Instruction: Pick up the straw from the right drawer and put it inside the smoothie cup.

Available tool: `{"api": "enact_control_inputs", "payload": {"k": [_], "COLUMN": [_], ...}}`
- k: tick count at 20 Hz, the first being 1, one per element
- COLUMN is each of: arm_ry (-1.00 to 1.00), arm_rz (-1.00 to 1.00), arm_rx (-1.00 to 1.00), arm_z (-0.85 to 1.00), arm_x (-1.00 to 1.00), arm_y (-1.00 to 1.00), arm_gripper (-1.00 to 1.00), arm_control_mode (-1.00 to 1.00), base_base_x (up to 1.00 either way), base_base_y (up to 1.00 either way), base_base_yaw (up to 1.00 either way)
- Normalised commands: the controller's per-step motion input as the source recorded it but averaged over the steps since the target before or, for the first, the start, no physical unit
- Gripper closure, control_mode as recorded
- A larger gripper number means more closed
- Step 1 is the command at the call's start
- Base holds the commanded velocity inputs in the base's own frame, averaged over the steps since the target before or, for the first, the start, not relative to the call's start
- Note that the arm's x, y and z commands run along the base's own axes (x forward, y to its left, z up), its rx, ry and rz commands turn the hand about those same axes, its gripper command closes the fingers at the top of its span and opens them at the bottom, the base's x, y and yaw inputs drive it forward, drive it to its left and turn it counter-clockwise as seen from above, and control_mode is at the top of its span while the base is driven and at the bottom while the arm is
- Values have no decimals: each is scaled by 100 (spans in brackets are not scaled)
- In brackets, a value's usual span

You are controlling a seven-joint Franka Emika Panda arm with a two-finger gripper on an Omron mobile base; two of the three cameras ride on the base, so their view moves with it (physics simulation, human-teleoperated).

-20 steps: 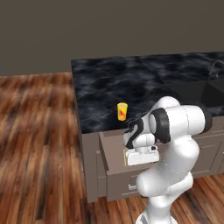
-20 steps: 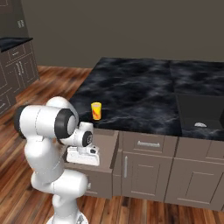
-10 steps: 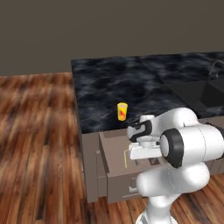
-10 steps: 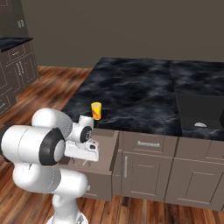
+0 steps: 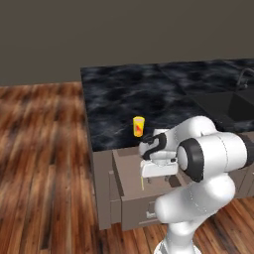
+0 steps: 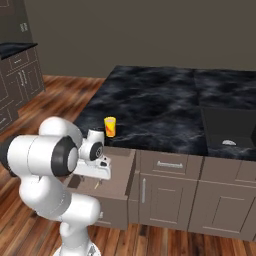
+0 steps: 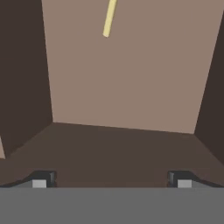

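Straw [image 7: 109, 18] lies flat on right drawer [image 7: 131, 78] floor, long axis running front-to-back. Gripper [image 7: 111, 179] jaws apart, empty, above. Black marble tabletop [image 5: 149, 94]; wood floor [image 5: 39, 149].

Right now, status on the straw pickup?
End effector open, empty, over right drawer. Straw lying inside, ungrasped. Smoothie cup upright on counter. Nothing blocking.

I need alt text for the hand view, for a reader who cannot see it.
A thin pale yellow straw lies on the flat brown floor of an open grey-brown drawer, at the picture's top edge. The open gripper points into the drawer, its two dark fingertips wide apart, holding nothing.
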Motion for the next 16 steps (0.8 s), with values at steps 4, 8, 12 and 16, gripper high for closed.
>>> {"api": "enact_control_inputs", "payload": {"k": [4,8,12,16], "arm_ry": [-1,-11,-12,-11], "arm_rz": [0,-2,-2,-1], "arm_rx": [0,0,0,0], "arm_z": [-1,-18,-23,-25], "arm_x": [42,13,19,21], "arm_y": [6,0,0,0], "arm_gripper": [-100,-100,-100,-100], "arm_control_mode": [-100,-100,-100,-100], "base_base_x": [0,0,0,0], "base_base_y": [0,0,0,0], "base_base_yaw": [0,0,0,0]}}
